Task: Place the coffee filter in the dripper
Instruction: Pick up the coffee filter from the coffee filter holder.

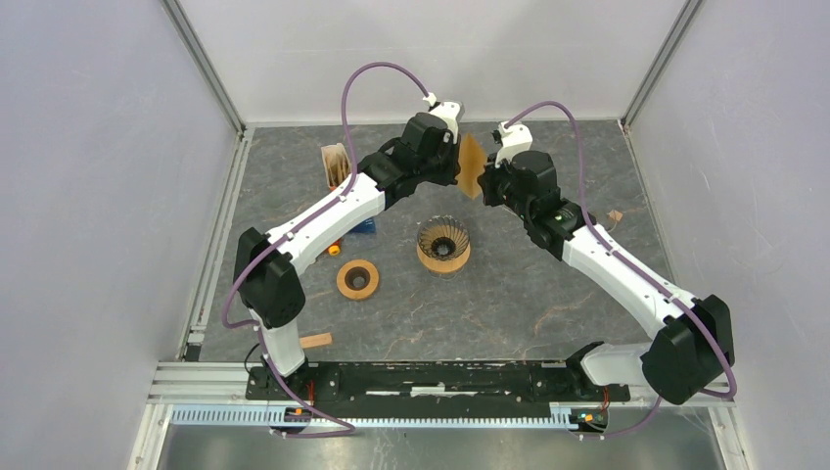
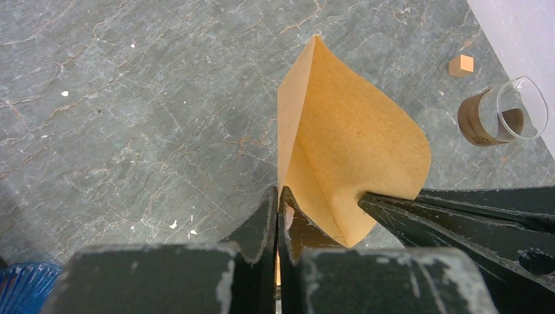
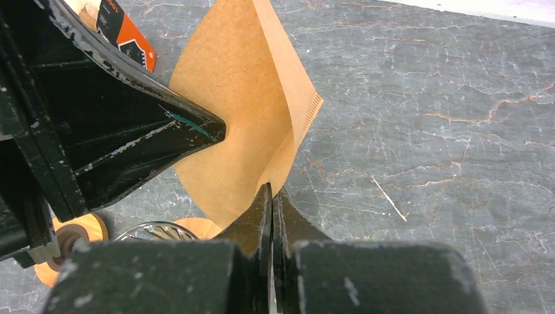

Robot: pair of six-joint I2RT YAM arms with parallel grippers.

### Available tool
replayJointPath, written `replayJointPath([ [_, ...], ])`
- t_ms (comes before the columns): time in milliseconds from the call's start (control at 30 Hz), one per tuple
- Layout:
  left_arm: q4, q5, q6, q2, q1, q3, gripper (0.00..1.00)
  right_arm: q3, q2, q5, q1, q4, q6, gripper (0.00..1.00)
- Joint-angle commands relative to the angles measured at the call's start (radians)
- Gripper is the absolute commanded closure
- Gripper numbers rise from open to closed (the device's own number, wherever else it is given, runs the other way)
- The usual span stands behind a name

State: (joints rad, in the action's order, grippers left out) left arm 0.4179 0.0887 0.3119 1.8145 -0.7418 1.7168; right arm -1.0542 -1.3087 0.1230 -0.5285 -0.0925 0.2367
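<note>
left gripper (image 1: pixel 456 162) and right gripper (image 1: pixel 486 179) both pinch the coffee filter (image 1: pixel 471 164) aloft (partly spread open); the dripper (image 1: pixel 443 245) sits below it on the near side, a shade closer to the left

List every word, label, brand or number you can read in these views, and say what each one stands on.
"OOL": white letters, as best they can be read, on the orange-and-black package in the right wrist view. The rest of the word is cut off.
Any other print on that package is too small to read.
No text shows on the coffee filter or the dripper.
</note>
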Motion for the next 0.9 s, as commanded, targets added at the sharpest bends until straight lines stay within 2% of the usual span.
replayJointPath([
  [0,-0.019,0.004,-0.019,-0.052,-0.004,0.018,0.98,0.006,0.030,0.035,-0.002,0.027,-0.022,1.00],
  [67,-0.019,-0.012,-0.010,-0.055,-0.004,0.017,0.98,0.003,0.030,0.035,-0.002,0.028,-0.023,0.99],
  [233,-0.023,-0.041,0.017,-0.058,-0.005,0.008,0.98,0.000,0.020,0.016,-0.002,0.034,-0.017,0.87],
  [567,-0.021,-0.026,0.042,-0.052,-0.011,0.010,0.98,-0.017,-0.011,-0.029,-0.003,0.038,0.016,0.80],
  [633,-0.018,-0.020,0.044,-0.050,-0.015,0.013,0.98,-0.020,-0.016,-0.030,-0.004,0.039,0.014,0.82],
  [767,-0.009,0.004,0.044,-0.046,-0.024,0.024,0.98,-0.037,-0.026,-0.005,-0.004,0.027,-0.011,1.00],
  [867,0.001,0.026,0.044,-0.044,-0.030,0.029,0.98,-0.040,-0.020,0.027,-0.006,0.024,-0.037,1.00],
])
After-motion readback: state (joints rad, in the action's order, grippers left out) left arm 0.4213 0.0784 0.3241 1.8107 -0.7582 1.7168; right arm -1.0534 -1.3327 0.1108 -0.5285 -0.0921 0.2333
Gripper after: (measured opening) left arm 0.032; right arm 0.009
